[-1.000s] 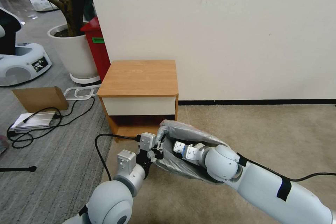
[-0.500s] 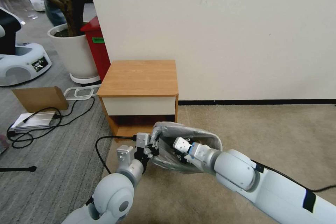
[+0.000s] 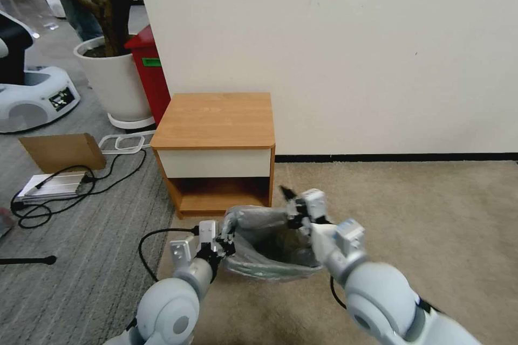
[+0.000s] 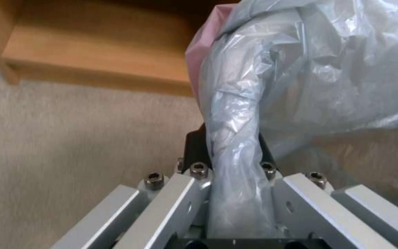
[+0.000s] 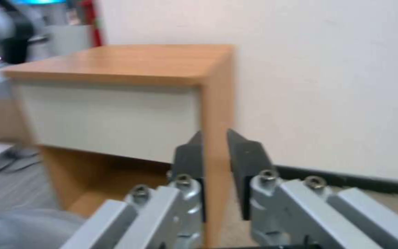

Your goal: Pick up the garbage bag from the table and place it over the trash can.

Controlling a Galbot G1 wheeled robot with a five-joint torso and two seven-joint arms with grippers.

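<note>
The flimsy, feather-light garbage bag (image 3: 270, 242) hangs open just before the table (image 3: 216, 118), its rim pinched by the left hand (image 3: 224, 237), while the right hand (image 3: 288, 207), fingers slightly parted and empty, hovers beside the far rim.

Bright, even light (wrist views blurred)
</note>
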